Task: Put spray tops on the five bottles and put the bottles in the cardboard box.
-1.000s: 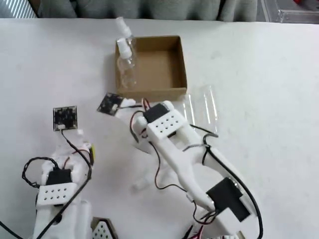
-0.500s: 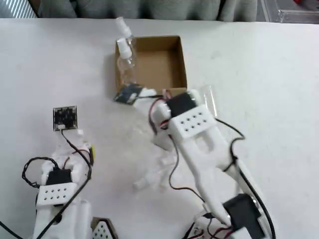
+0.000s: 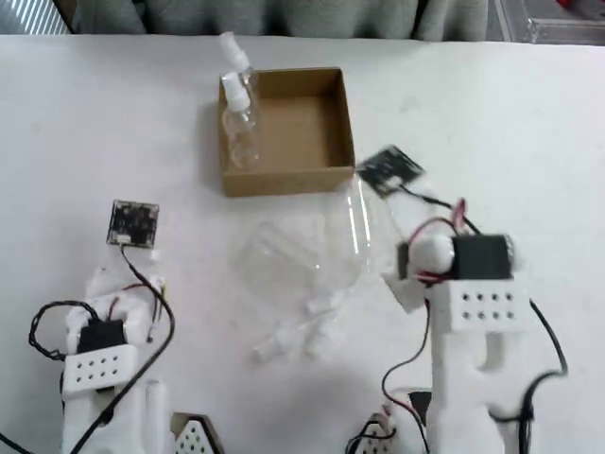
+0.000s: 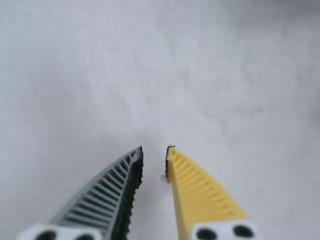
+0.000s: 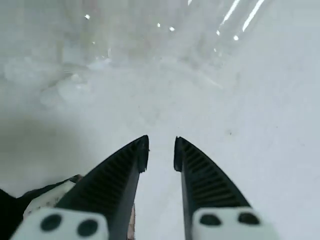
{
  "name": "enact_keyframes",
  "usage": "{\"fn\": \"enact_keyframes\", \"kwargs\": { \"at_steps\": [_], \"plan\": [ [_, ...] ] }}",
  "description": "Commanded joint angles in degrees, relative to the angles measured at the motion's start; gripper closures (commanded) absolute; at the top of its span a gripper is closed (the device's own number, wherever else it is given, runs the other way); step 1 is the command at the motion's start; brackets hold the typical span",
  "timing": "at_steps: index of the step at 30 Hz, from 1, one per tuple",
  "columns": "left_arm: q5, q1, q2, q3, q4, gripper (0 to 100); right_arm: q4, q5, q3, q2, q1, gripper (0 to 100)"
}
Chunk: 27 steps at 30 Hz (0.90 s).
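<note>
Barely parted, right tool (image 5: 161, 148) faces loose bottles (image 3: 295, 252).

Left arm (image 3: 104, 411): white plastic shell carrying plate dotted with two rows of small holes. Left motor (image 3: 102, 333), black block, sitting on plate's side nearer cardboard box (image 3: 284, 182). Black cable looping out beside it, thin red wire crossing.
Left board (image 3: 132, 223): small black square dangling on wire, closer to box.
Left gripper (image 4: 154, 150): one grey-black ribbed finger, one yellow, white bases showing screw holes.
Right arm (image 3: 468, 378): same white shell and holed plate. Right motor (image 3: 480, 257) black, red and black wires curling boxward to right board (image 3: 390, 168).
Right gripper (image 5: 161, 142): both fingers black, ribbed.
</note>
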Motion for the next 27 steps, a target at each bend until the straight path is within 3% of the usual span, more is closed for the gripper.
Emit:
{"fn": "enact_keyframes", "kwargs": {
  "at_steps": [1,11,18,21,27],
  "plan": [
    [-8.26,0.92,-1.1,-8.53,3.87,91,-4.7,-0.26,7.3,-7.6,10.15,93.3],
    [-42.46,12.62,-0.75,-23.56,19.6,91,-18.59,0.44,28.66,-14.46,27.3,93.2],
    [-50.02,29.41,-0.57,-30.33,31.3,90,-33.19,0.0,40.09,-14.37,30.11,93.6],
    [-51.08,36.97,-0.57,-31.65,35.16,84,-39.6,-2.37,44.57,-14.29,30.02,93.6],
    [-56.26,47.34,-0.57,-32.26,37.1,80,-40.75,-2.46,45.19,-13.93,29.58,93.4]
  ]
}}
